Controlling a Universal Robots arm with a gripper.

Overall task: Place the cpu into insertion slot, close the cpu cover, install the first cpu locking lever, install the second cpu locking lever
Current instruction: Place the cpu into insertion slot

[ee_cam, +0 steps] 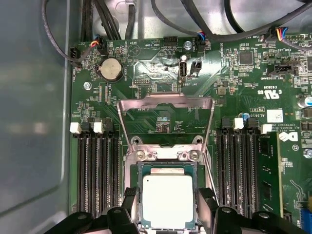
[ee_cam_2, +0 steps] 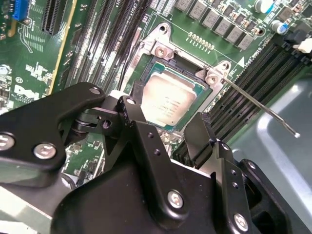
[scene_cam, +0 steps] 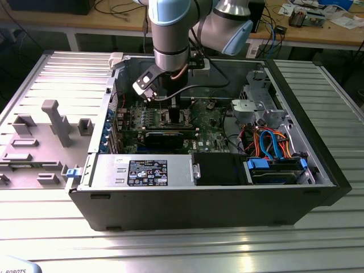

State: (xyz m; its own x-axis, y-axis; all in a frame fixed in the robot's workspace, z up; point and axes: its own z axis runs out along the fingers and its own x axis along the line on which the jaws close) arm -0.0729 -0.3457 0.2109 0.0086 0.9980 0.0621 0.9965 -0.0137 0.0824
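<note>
First wrist view: the cpu lies flat in the motherboard socket. The gripper straddles it, fingers spread just beside two opposite edges. The cpu cover stands swung open. In the second wrist view, a locking lever juts free.

The cpu is giving off a dull, brushed sheen from its silver-grey metal top, and the cpu cover is shining brighter in thin bare metal. The green motherboard is gleaming under a glossy lacquer. The pincer is showing matt black links with bright metal screws, while the ribbed metal worktop is reflecting light in smooth streaks.
</note>
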